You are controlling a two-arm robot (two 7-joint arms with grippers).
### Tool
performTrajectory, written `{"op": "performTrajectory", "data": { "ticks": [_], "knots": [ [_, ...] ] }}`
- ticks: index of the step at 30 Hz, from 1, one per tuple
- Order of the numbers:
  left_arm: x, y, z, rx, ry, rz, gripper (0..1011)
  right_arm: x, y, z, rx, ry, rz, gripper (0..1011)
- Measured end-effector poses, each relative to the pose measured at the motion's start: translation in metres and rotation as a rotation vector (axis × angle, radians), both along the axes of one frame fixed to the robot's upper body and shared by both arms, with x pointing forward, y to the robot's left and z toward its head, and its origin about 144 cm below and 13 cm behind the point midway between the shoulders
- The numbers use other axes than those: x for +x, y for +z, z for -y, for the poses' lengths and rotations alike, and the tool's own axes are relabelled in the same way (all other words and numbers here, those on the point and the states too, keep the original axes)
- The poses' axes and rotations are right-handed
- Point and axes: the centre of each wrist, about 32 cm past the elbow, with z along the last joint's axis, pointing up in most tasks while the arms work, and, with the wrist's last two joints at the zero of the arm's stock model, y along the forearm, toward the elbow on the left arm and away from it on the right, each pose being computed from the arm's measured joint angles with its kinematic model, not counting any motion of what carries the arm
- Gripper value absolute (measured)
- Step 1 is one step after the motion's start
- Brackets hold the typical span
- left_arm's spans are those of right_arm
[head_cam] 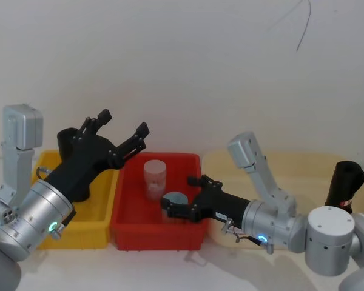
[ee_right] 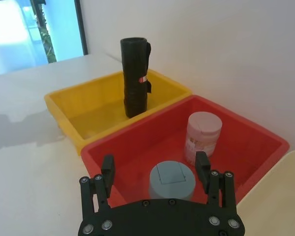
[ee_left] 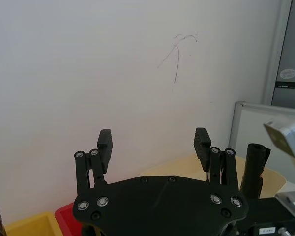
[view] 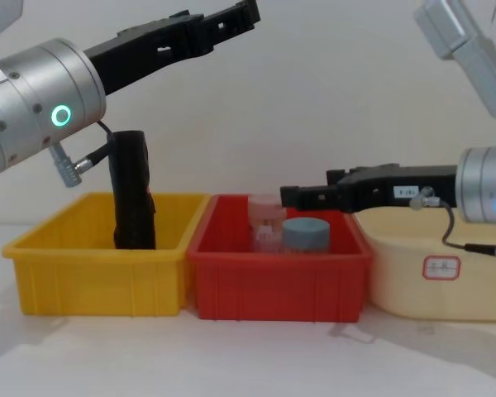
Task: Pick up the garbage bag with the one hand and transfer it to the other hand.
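The garbage bag (ee_right: 135,78) is a tall black roll with a small red-and-white label and a loose side flap. It stands upright in the yellow bin (ee_right: 78,101); in the head view the garbage bag (head_cam: 65,142) is partly hidden behind my left arm. My left gripper (head_cam: 122,124) hangs open and empty, raised above and beyond the bag (view: 132,190), pointing toward the wall. My right gripper (ee_right: 155,164) is open and empty, low over the red bin (head_cam: 158,239), just above a blue-lidded jar (ee_right: 172,179).
A pink jar (head_cam: 155,179) stands beside the blue-lidded jar (head_cam: 176,199) in the red bin. A cream tub (head_cam: 291,167) at the right holds a second black roll (head_cam: 346,182). The white wall is close behind the bins.
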Motion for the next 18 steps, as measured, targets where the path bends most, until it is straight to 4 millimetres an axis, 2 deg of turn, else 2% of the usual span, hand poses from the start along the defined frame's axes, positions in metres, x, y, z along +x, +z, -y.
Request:
{"op": "performTrajectory", "data": {
  "ticks": [18],
  "knots": [
    [0.000, 0.000, 0.000, 0.000, 0.002, -0.001, 1001, 0.020, -0.018, -0.003, -0.008, -0.004, -0.028, 1000]
  ]
}}
